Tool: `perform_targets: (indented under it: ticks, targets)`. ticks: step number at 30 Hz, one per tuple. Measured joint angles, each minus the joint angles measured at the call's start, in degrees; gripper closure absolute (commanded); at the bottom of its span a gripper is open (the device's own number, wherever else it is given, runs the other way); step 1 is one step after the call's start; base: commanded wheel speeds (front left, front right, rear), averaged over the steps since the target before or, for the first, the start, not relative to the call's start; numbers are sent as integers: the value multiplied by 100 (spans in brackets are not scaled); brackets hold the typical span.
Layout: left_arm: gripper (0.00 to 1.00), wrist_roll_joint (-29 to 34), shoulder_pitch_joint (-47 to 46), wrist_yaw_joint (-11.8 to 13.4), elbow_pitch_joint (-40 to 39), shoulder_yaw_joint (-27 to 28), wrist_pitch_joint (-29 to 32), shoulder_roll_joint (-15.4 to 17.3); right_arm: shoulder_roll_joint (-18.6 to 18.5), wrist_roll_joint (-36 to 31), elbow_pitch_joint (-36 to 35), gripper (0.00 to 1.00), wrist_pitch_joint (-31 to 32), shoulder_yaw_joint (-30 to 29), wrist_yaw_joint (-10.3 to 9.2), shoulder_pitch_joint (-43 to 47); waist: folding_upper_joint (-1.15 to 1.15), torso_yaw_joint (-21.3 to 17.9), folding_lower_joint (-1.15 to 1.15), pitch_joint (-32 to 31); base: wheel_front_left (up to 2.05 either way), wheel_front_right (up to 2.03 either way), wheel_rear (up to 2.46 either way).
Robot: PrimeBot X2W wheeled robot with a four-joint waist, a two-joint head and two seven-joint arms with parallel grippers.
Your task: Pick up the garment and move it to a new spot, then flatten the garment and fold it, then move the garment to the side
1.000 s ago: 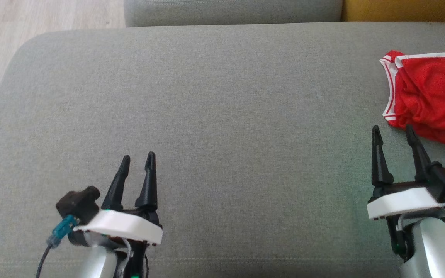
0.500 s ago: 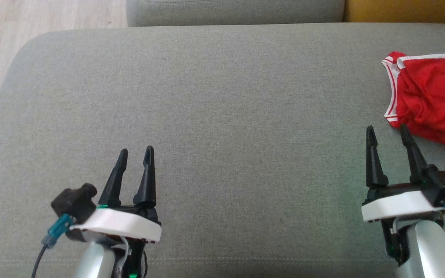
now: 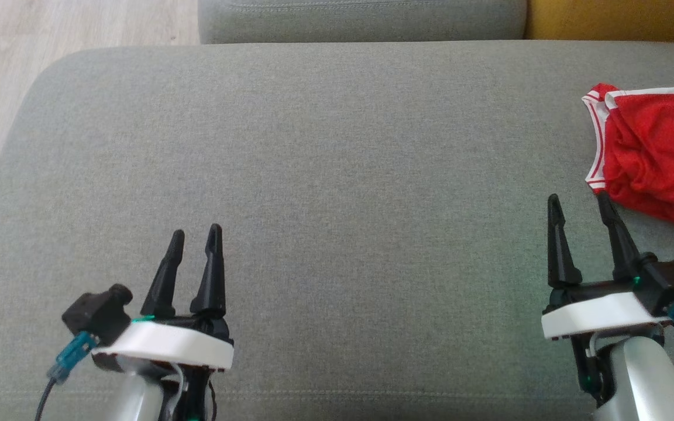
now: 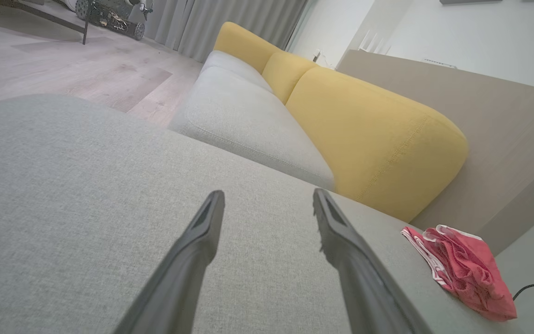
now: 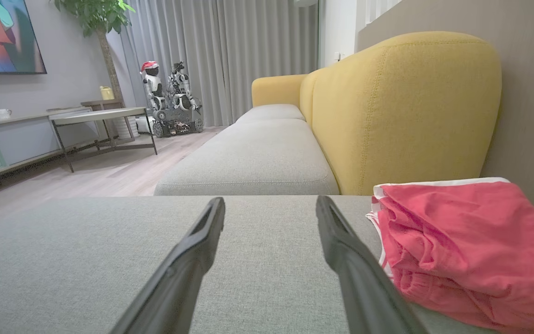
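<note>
Starting at the far left, pale wooden floor point(image 3: 74, 23) shows past the rounded edge of the grey cushion point(image 3: 337, 152) that I am bent over. My left fingers point(image 3: 210, 269) hang over its near left part, spread wide and holding nothing, tips pointing away from me with bare fabric between them. The left wrist view has the two tips well clear of each other above the weave. Across the broad middle the cushion lies smooth. My right fingers point(image 3: 557, 245) hang over the near right part, likewise spread wide and empty. The garment point(image 3: 656, 152), red with white trim along its edge, lies crumpled on the cushion's far right side and runs past the edge of the head view. Its near left corner sits right at the tip of my outer right finger; I cannot tell whether they touch. In the right wrist view it lies to the right of that finger, bunched in folds. Behind it rises a yellow backrest point(image 3: 618, 17).
</note>
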Motion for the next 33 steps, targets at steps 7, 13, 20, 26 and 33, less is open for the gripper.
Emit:
perform_targets:
  ticks: [7,13,20,26,33]
  targets:
    - [0,-97,9,-49,-167,105,0,0,7,113,0,0,0,21,0,-1,0,3,0,0,0,0,0]
    - [100,-124,270,-44,319,89,37,-5,14,138,467,100,27,24,-1,241,0,0,0,-6,0,0,0]
    - [100,-509,321,-45,339,111,121,-3,23,605,488,100,135,11,-1,329,0,-20,0,-32,0,0,0]
    - [100,-818,321,-47,353,155,196,1,25,1015,485,100,240,-25,-1,328,0,-36,0,-53,0,0,0]
    - [100,-1137,320,-48,396,194,294,8,26,1430,480,100,332,-59,-1,328,0,-52,0,-75,0,0,0]
